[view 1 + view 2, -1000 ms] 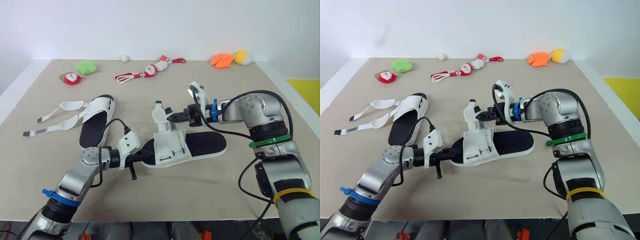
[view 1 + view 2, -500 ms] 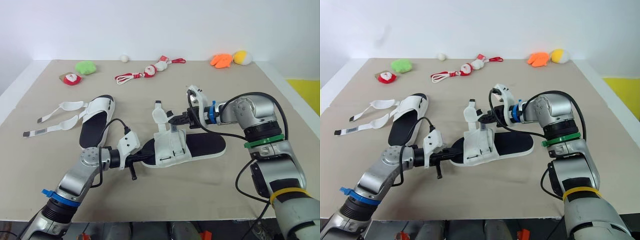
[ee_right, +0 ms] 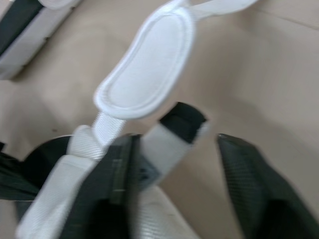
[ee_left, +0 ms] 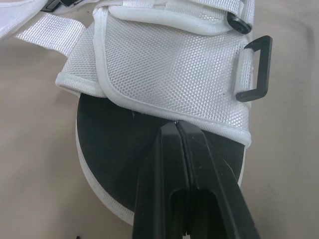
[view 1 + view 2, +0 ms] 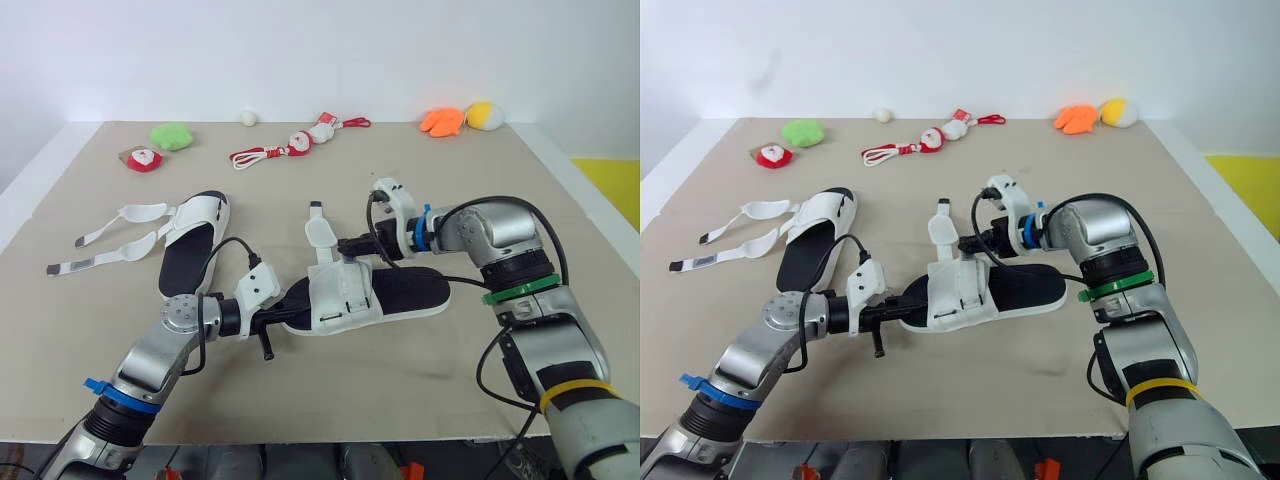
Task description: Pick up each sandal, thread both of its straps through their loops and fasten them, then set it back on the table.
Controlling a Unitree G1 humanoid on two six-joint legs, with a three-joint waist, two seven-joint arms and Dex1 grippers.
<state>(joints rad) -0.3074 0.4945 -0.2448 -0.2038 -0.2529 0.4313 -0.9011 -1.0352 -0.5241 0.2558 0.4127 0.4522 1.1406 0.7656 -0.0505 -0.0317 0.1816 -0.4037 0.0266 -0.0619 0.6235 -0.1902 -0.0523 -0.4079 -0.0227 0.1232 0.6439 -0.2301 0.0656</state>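
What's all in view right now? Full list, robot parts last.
table: 1, beige, under everything
near sandal: 1, white upper with black footbed, centre of the table, one padded strap sticking up
far sandal: 1, same colours, robot's left, both straps lying loose on the table
green plush: 1, far left
red and white toy: 1, beside the green plush
white ball: 1, far edge
corded toys: 2, red and white with red cords, far centre
orange plush: 1, far right
yellow plush: 1, beside the orange plush
left gripper: black, shut, at the near sandal's toe end
right gripper: black, open around a strap end of the near sandal
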